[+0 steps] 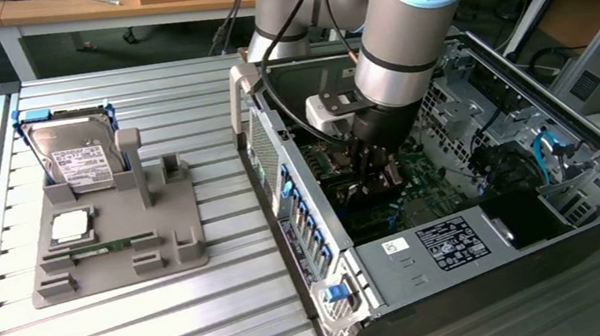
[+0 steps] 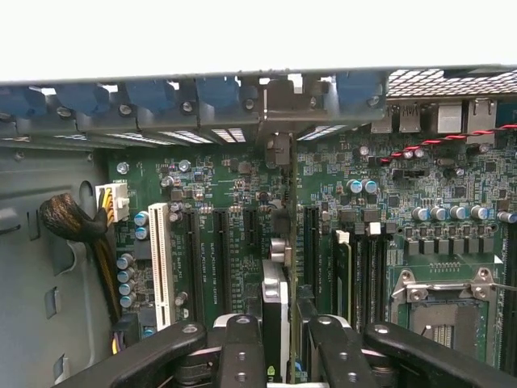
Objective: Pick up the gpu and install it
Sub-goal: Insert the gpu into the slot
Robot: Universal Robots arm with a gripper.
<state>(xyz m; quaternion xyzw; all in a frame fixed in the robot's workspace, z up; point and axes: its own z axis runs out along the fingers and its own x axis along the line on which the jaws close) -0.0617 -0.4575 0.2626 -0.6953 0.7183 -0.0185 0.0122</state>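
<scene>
Inside the open black computer case, my gripper clamps the gpu, a thin dark card with silver bracket, edge-on so it lines up over the green motherboard's slots.

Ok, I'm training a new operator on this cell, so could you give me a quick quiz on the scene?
1. True or false: the hard drive stands in the grey holder, outside the computer case.
2. What does the tool grip? A) memory stick B) gpu C) hard drive
3. What lies directly beneath the gripped part?

Key: 1 true. 2 B. 3 the motherboard, inside the case.
</scene>
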